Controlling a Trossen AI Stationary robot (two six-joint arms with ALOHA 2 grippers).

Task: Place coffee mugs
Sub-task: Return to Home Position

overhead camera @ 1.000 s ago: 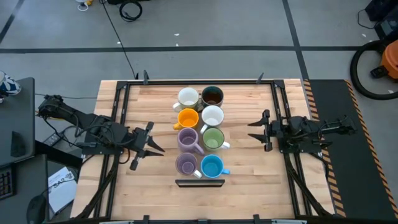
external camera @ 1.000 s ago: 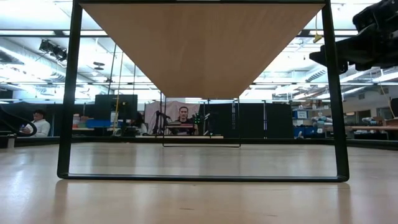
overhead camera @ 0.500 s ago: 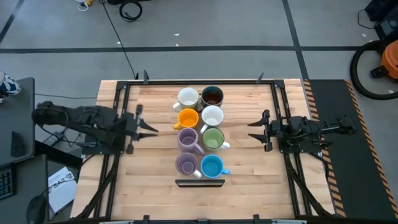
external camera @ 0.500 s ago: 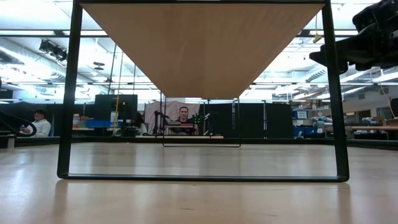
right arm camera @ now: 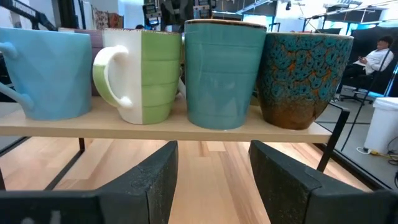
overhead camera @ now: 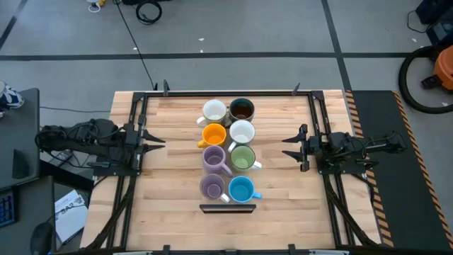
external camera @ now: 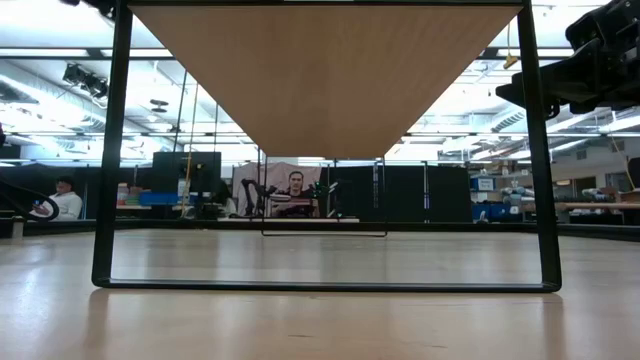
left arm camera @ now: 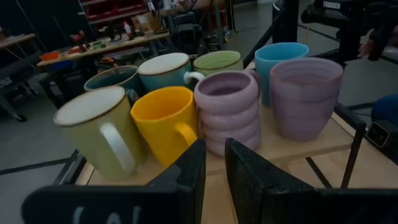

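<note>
Eight mugs stand upright in two rows on a raised wooden shelf (overhead camera: 226, 146) in mid-table. In the high view they are white (overhead camera: 214, 111), dark grey (overhead camera: 241, 109), orange (overhead camera: 214, 134), white (overhead camera: 242, 132), lavender (overhead camera: 214, 159), green (overhead camera: 242, 157), lavender (overhead camera: 211, 186) and light blue (overhead camera: 241, 189). My left gripper (overhead camera: 157, 139) hovers at the table's left, well clear of the mugs. Its fingers (left arm camera: 186, 174) stand almost together, holding nothing. My right gripper (overhead camera: 291, 149) waits open at the table's right, facing the shelf (right arm camera: 186, 126).
The shelf stands on a thin black frame (external camera: 110, 150), with open room beneath its board (external camera: 325, 70). Bare tabletop (overhead camera: 177, 177) lies on both sides of the shelf. Black rails (overhead camera: 134, 106) run along the table's edges. People sit in the room behind (external camera: 293, 185).
My left arm has drawn back from beside the lavender mugs toward the table's left and far edges, and has swung round until it points level at the shelf. The mugs and my right arm have kept still.
</note>
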